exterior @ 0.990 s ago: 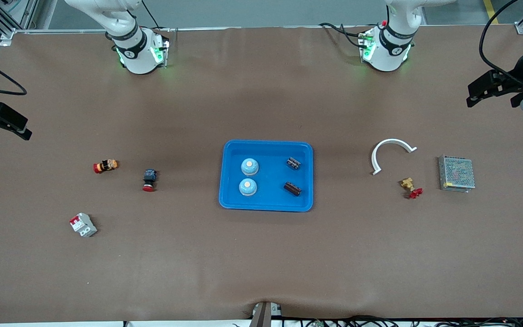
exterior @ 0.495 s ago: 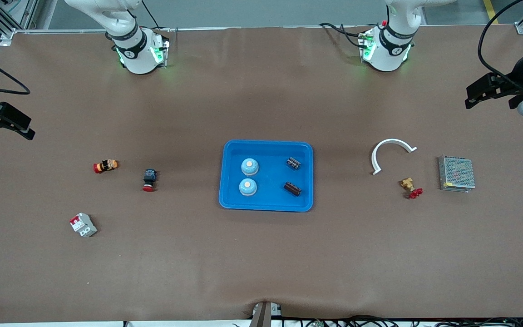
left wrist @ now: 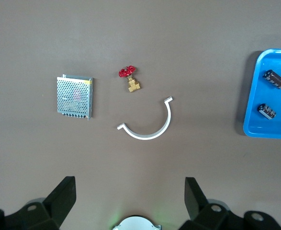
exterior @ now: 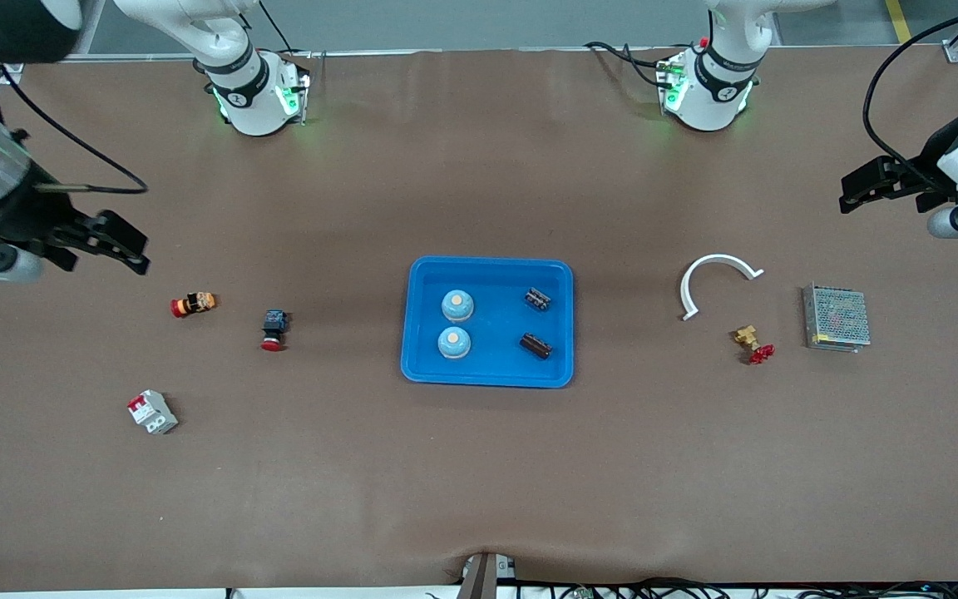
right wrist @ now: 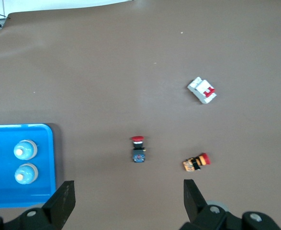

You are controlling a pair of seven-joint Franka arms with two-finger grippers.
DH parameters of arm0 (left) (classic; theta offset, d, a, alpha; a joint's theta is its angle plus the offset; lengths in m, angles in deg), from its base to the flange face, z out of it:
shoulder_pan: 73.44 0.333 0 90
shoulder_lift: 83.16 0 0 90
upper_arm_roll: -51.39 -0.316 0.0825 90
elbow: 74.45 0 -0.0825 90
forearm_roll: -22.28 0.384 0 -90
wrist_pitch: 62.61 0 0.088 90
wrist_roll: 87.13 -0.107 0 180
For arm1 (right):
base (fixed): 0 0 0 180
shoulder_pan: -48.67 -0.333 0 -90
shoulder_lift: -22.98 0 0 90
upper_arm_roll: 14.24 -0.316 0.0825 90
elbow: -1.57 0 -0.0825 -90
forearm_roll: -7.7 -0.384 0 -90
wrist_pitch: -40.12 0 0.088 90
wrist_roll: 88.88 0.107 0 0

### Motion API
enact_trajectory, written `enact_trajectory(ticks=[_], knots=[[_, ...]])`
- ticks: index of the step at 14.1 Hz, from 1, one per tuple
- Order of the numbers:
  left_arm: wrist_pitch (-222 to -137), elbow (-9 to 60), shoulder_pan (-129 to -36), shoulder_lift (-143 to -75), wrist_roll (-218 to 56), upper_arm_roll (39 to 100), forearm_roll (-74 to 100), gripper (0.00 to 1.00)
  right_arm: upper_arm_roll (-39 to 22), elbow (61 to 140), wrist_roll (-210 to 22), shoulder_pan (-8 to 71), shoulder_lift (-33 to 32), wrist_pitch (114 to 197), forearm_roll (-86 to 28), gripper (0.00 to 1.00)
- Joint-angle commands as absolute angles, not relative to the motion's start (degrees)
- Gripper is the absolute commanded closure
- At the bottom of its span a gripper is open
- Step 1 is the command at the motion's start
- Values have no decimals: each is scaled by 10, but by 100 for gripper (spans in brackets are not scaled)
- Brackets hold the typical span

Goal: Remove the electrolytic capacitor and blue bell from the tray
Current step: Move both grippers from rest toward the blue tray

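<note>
A blue tray [exterior: 487, 373] sits mid-table. In it are two pale blue bells [exterior: 457, 305] [exterior: 453, 342] on the right arm's side and two dark capacitors [exterior: 538, 299] [exterior: 535, 345] on the left arm's side. My left gripper [exterior: 861, 187] is open and empty, up over the left arm's end of the table; its wrist view shows the fingers [left wrist: 66, 194] wide apart and the tray's edge [left wrist: 255, 130]. My right gripper [exterior: 125, 243] is open and empty over the right arm's end; its wrist view shows both bells [right wrist: 25, 149] in the tray [right wrist: 48, 163].
Toward the left arm's end lie a white curved piece [exterior: 716, 262], a brass valve with a red handle [exterior: 752, 343] and a metal mesh box [exterior: 836, 318]. Toward the right arm's end lie an orange-red button [exterior: 193, 304], a blue-red push button [exterior: 274, 329] and a white-red breaker [exterior: 152, 412].
My right gripper has come in from the table's edge toward the middle. My left gripper has only sunk slightly. Nothing on the table has moved.
</note>
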State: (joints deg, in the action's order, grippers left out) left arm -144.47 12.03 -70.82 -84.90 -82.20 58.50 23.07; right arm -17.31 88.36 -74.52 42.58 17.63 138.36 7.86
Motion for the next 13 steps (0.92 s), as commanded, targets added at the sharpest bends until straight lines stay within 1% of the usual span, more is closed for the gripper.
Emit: enact_trajectory(ticks=[1, 3, 5, 7, 10, 13], knots=[[-1450, 127, -713, -853, -784, 590, 243, 0, -170, 879, -689, 397, 146, 1410, 80, 0], [-1468, 140, -722, -857, -756, 593, 237, 0, -170, 880, -645, 364, 124, 1436, 83, 0], [-1497, 163, -733, -857, -700, 610, 236, 0, -170, 880, -604, 341, 102, 1456, 87, 0], [-1528, 178, -734, -868, -647, 639, 236, 0, -170, 881, -601, 335, 85, 1467, 82, 0], [-1556, 179, -734, -897, -567, 680, 236, 0, -170, 882, -597, 322, 65, 1478, 81, 0], [-1580, 184, -735, -921, -509, 712, 236, 0, -169, 887, -537, 299, 47, 1502, 82, 0]])
